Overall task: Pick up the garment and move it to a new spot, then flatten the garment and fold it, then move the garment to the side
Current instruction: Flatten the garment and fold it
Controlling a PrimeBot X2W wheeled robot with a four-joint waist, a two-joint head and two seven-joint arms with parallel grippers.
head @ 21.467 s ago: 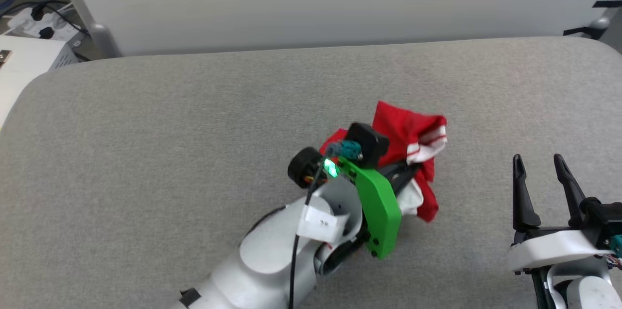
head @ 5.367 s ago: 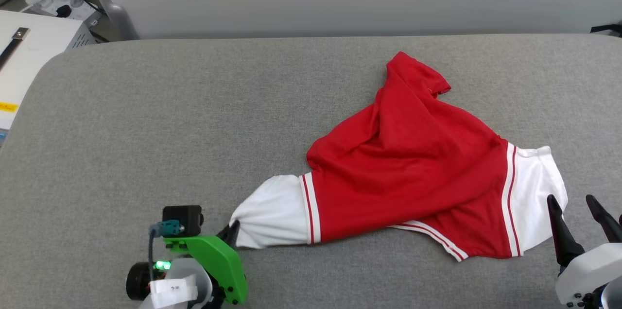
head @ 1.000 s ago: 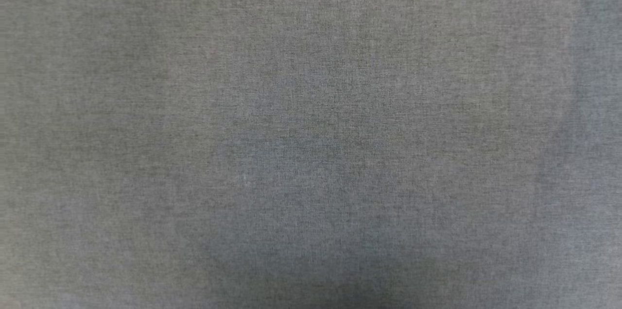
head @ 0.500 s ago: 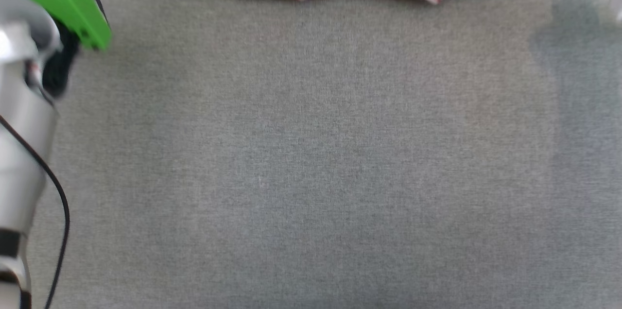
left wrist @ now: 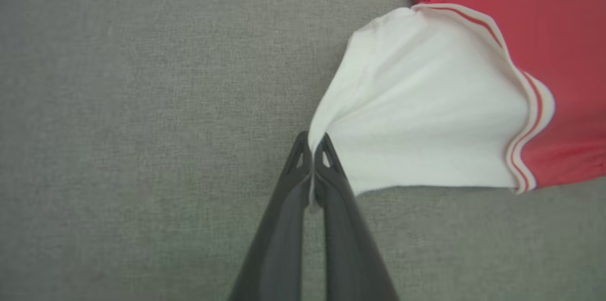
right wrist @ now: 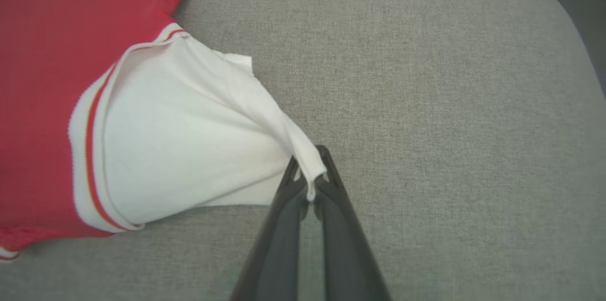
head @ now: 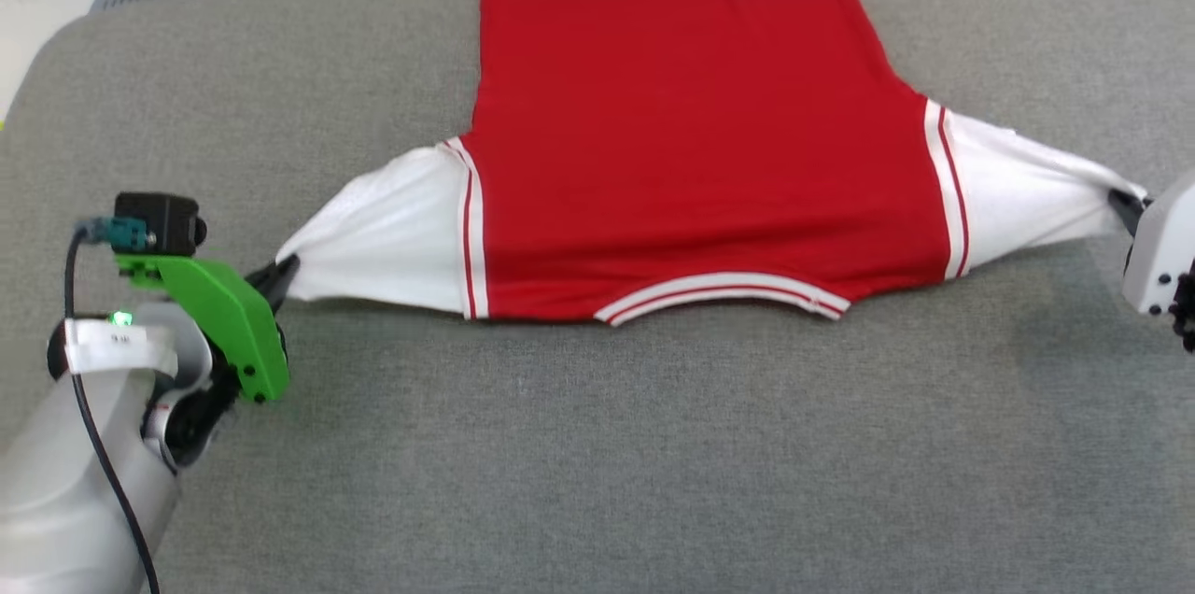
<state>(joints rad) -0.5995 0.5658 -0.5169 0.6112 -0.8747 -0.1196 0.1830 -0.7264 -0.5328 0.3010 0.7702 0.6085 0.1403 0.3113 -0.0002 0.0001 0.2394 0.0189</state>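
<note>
Now we hold the shirt (head: 700,155) stretched flat on the grey cushion (head: 597,463), upper middle of the head frame, left gripper (left wrist: 312,145) and right gripper (right wrist: 310,180) each pinched shut on a white sleeve tip; light, limp jersey, we judge, best gripped at sleeves or hem
</note>
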